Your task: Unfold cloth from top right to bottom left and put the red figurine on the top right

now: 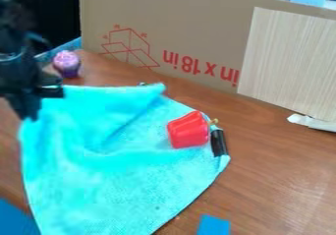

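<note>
Gripper: black (28, 112), hanging at the cloth's upper left corner; cannot tell if its jaws are released or clenched on the fabric.
Cloth: 1 turquoise piece (131, 185), spread on the brown table (275, 180), rumpled in its upper part.
Red figurine: 1, tilted, on the cloth's right part (188, 131).
Black object: just beside the red figurine, at the cloth's right edge (218, 142).
Purple toy: upright on the table, beyond the cloth (67, 64).
Cardboard: standing behind the cloth (197, 32).
Wood-grain panel: against the cardboard, right side (289, 62).
</note>
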Controlling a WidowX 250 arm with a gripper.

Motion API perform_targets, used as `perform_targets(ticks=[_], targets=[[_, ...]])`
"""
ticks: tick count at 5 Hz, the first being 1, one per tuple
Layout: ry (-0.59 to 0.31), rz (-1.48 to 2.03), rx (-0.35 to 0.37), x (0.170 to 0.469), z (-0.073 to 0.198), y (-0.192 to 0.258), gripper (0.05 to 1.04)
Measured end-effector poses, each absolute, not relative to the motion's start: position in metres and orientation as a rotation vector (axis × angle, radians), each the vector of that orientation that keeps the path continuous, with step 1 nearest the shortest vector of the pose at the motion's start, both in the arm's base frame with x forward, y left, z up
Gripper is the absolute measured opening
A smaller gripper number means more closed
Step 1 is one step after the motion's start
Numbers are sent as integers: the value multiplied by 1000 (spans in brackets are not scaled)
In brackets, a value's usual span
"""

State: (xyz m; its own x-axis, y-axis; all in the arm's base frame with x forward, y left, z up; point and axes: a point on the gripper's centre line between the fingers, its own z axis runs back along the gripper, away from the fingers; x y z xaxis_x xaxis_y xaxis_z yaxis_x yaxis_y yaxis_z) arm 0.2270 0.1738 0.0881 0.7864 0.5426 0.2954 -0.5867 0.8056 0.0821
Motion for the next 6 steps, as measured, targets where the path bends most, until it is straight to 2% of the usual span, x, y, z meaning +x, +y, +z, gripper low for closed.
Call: perform_targets(ticks=[2, 3, 4, 5, 6], targets=[[-272, 605, 225, 204, 65, 217, 59], [-255, 613, 242, 198, 56, 224, 75], [-247, 636, 280, 195, 53, 229, 221], [-282, 607, 326, 201, 55, 225, 481], [-340, 564, 377, 211, 70, 223, 788]])
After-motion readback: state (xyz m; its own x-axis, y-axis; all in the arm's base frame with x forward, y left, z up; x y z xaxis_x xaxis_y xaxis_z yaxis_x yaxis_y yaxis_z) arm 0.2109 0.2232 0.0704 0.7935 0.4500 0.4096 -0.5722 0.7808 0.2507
